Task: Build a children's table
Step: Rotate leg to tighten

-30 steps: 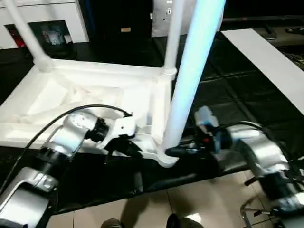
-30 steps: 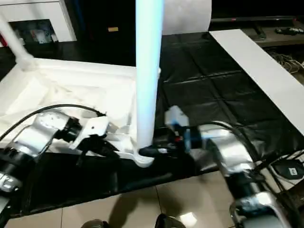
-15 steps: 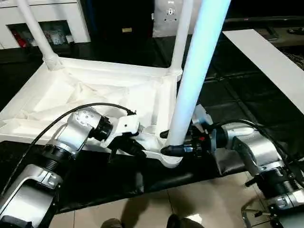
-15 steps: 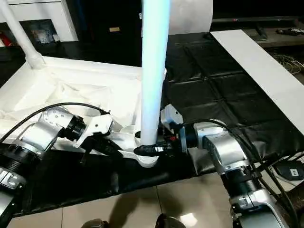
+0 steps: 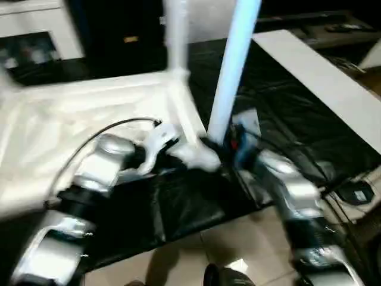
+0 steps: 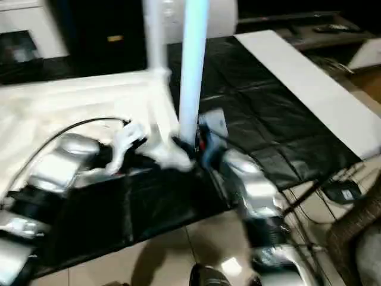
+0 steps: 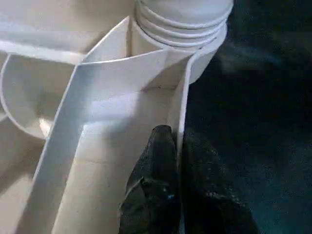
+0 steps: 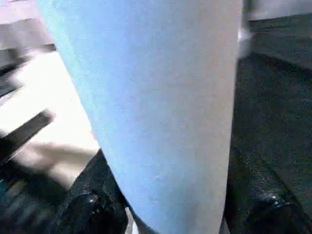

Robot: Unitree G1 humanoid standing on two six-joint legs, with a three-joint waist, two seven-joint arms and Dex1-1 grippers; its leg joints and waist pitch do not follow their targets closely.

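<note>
The left pincer (image 7: 178, 195) pinches the tabletop (image 5: 71, 113) rim wall at centre frame, steadying it, while the right pincer (image 8: 165, 214) clasps the upright leg (image 5: 232, 71) for seating in its corner socket (image 7: 183, 29)

Both head views are smeared from where I'm sitting, so the tabletop's ribs (image 5: 71, 119) just melt into white. The near leg (image 5: 233, 65) and the one behind it (image 6: 153, 36) both run off the top edge. On the right wrist view that leg (image 8: 161, 112) blocks almost everything, and the right gripper's fingers (image 8: 85, 207) only peek out either side, cut off at the bottom.
</note>
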